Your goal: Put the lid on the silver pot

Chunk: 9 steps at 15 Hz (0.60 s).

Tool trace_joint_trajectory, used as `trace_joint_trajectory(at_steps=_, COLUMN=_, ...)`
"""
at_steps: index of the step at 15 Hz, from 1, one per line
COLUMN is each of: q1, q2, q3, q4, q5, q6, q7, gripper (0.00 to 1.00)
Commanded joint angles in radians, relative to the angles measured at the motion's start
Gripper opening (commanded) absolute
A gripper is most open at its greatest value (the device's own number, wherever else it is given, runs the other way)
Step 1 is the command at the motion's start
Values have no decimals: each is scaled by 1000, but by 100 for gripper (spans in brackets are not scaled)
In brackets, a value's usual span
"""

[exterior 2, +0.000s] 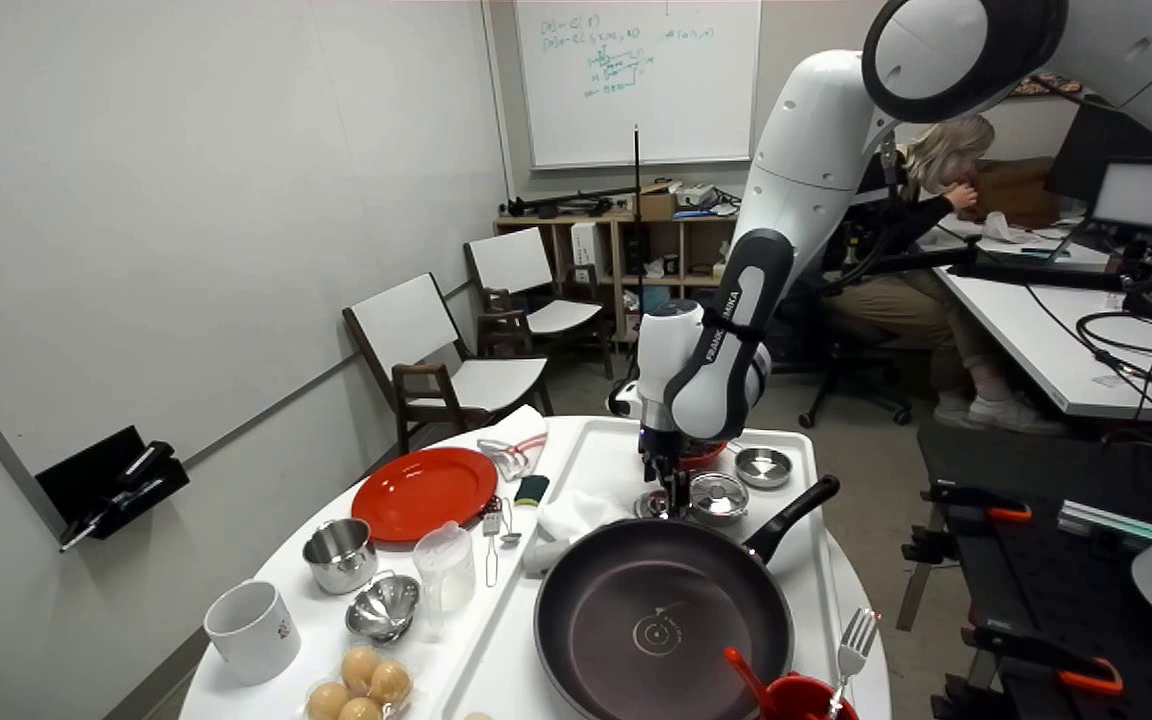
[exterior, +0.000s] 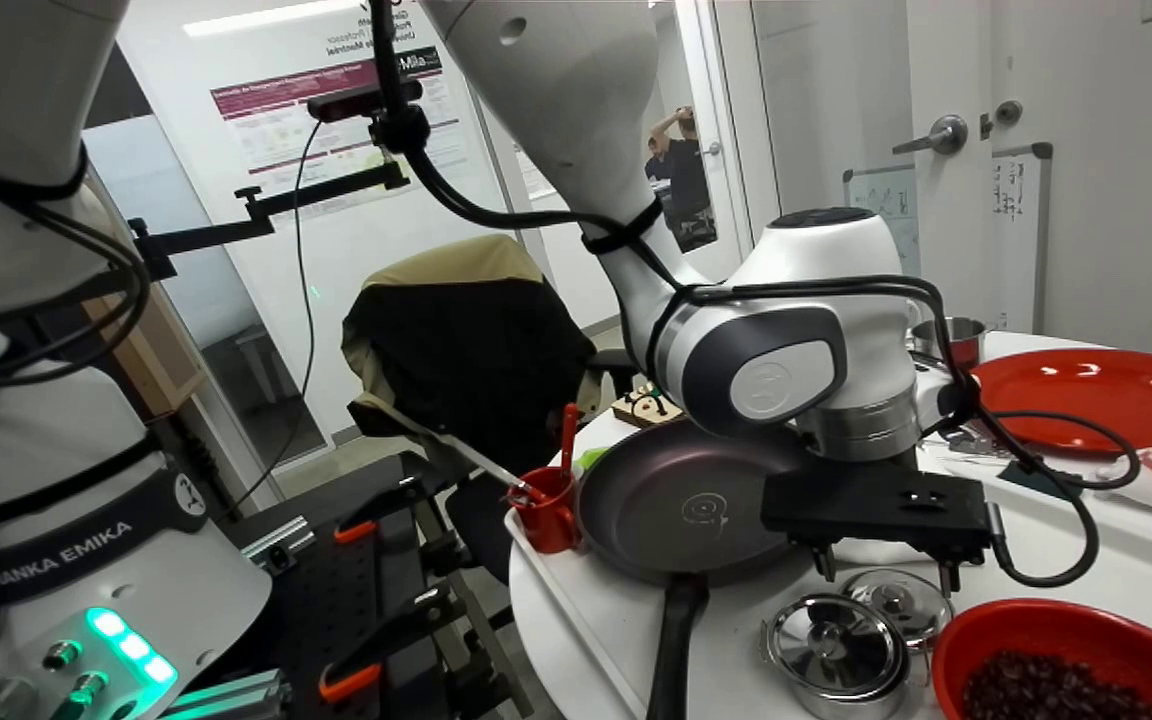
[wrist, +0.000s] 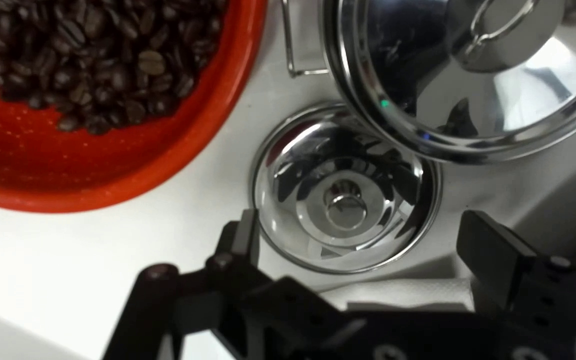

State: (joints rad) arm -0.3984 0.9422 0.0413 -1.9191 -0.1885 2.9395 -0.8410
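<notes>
Silver lid [wrist: 346,200] lies toward the far edge of the table [exterior 2: 441,655] in an exterior view; in the wrist view it shows between the fingers of the tool [wrist: 358,222], spread wide and gripping nothing. Just beside it stands a covered pot [exterior: 836,657], with a red bowl [wrist: 93,165] near and an open silver pot [exterior 2: 764,468] by the far right edge.

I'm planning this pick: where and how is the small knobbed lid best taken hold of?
Probably by the central knob, from straight above: the lid looks roughly flat, knob up, while the larger lidded pot crowds one side of its rim. The open tool could close on the knob from both sides.
</notes>
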Motion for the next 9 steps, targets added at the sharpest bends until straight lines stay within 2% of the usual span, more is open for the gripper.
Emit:
trace_joint_trajectory(at_steps=1, q1=-12, q2=28, q3=11, q4=26, q5=-28, q6=19, q7=-17, gripper=100)
trace_joint_trajectory(at_steps=3, q1=-11, q2=30, q3=10, q4=27, q5=-27, q6=20, q7=-20, gripper=100)
trace_joint_trajectory(at_steps=5, q1=-11, q2=29, q3=9, q4=26, q5=-27, q6=22, q7=-20, gripper=74)
trace_joint_trajectory(at_steps=9, q1=-11, q2=28, q3=11, q4=26, q5=-26, q6=24, q7=-22, gripper=44)
